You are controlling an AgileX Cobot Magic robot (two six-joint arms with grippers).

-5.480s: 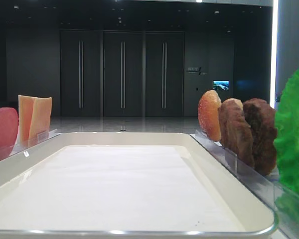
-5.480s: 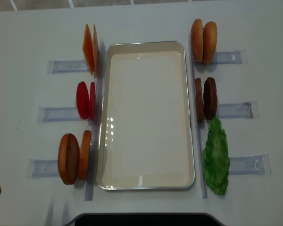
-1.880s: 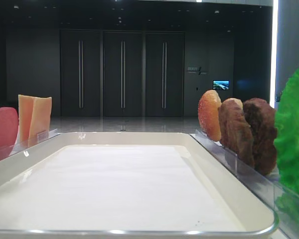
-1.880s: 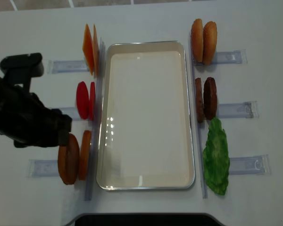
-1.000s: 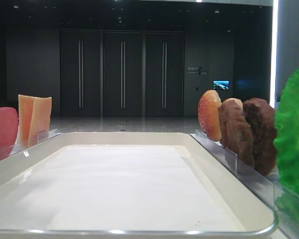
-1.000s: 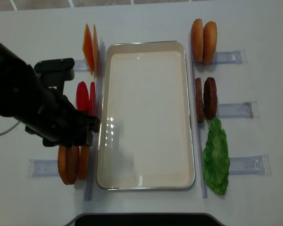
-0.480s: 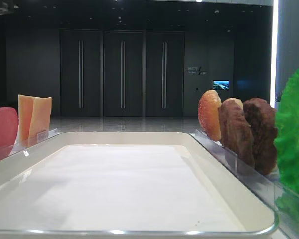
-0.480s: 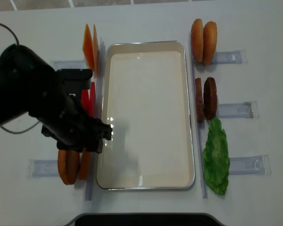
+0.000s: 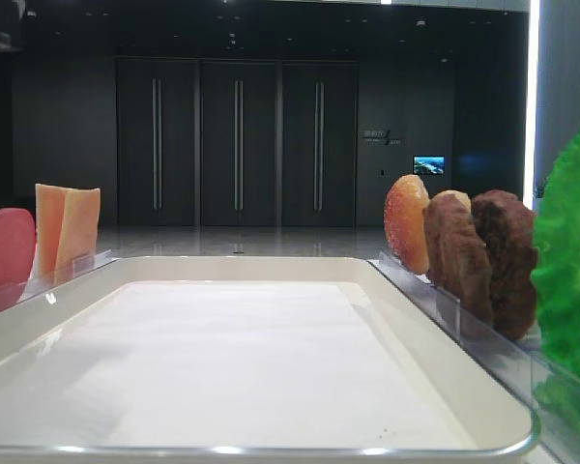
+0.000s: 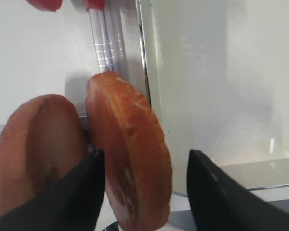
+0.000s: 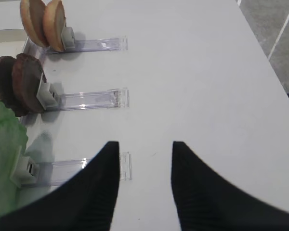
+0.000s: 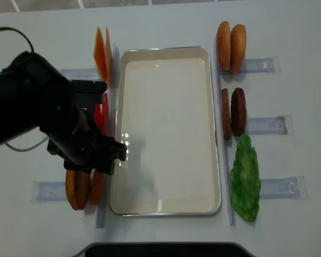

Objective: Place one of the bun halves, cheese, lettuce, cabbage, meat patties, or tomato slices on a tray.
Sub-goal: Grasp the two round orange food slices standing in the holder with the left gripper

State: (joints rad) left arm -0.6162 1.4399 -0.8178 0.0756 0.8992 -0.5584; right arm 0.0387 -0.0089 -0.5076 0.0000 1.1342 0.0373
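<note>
We see the bun half (image 10: 130,154) standing on edge in its clear rack, just beside the tray (image 12: 166,210) at the tray's 8 o'clock corner in the overhead view. A second bun half (image 10: 38,154) stands next to it on the side away from the tray. Our left gripper (image 10: 142,192) hangs over the pair with its jaws wide, one finger (image 10: 84,192) in the gap between the two halves and the other (image 10: 216,197) over the tray's rim, so the nearer half sits between them; we cannot tell whether either finger touches it.

Further along the same side, at 10 o'clock, stand the tomato slices (image 12: 100,115), partly hidden by the arm, and at 11 o'clock the cheese (image 12: 102,53). Across the tray we find more buns (image 12: 230,40) at 1 o'clock, the patties (image 12: 234,112) at 3 and the lettuce (image 12: 246,179) at 4.

Our right gripper (image 11: 145,149) hovers above bare table beside the lettuce rack, jaws apart and holding nothing.
</note>
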